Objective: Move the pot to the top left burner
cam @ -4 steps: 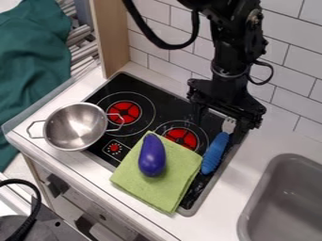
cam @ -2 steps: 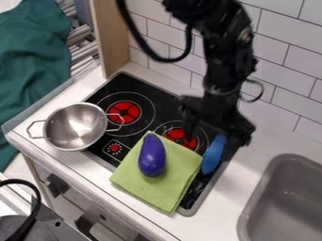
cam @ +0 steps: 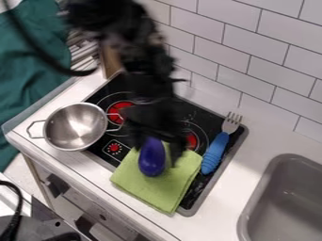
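Camera view: the gripper (cam: 156, 149) has swung left from the fork (cam: 215, 153) to over the eggplant (cam: 151, 162) — closer to the pot (cam: 75, 126), which still sits beside the far left burner (cam: 119, 111). Reaching it seems next — whether the gripper is open, I cannot tell.

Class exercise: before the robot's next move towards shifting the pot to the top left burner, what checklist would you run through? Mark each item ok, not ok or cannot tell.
1. Pot upright: ok.
2. Pot centred on the top left burner: not ok; it sits left of it, at the stove's edge.
3. Claw at the pot: not ok; it hangs by the eggplant.
4. Pot clear of the green towel: ok; a gap shows.
5. Burner surface free of other things: cannot tell; the arm hides part.
6. Blue-handled fork away from the pot: ok.
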Controlling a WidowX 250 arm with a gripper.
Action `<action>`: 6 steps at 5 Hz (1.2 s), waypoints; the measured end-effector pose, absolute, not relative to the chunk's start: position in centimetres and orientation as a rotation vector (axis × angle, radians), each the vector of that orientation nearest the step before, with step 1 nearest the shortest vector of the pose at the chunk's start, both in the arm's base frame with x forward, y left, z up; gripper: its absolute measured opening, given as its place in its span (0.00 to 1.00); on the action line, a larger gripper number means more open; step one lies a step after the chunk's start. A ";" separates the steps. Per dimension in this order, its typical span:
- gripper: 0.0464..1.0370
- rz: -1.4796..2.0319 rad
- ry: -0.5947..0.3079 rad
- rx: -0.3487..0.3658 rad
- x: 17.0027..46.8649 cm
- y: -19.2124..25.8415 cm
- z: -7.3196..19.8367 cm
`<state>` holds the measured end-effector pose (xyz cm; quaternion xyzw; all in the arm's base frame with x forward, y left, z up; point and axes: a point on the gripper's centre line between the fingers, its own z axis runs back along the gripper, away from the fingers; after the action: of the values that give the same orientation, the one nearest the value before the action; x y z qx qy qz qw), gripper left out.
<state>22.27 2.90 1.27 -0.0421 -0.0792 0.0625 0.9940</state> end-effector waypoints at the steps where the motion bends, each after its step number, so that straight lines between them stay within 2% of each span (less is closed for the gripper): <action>1: 0.96 0.106 -0.153 -0.063 20.8 6.8 1.2; 3: 0.96 0.118 -0.136 -0.023 21.0 10.4 0.7; 5: 0.96 0.111 -0.076 -0.085 21.3 12.2 -3.5; 6: 0.91 0.094 -0.063 -0.094 21.6 12.4 -4.2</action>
<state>21.63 12.40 -4.17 -0.0469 -0.0313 0.0471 0.9973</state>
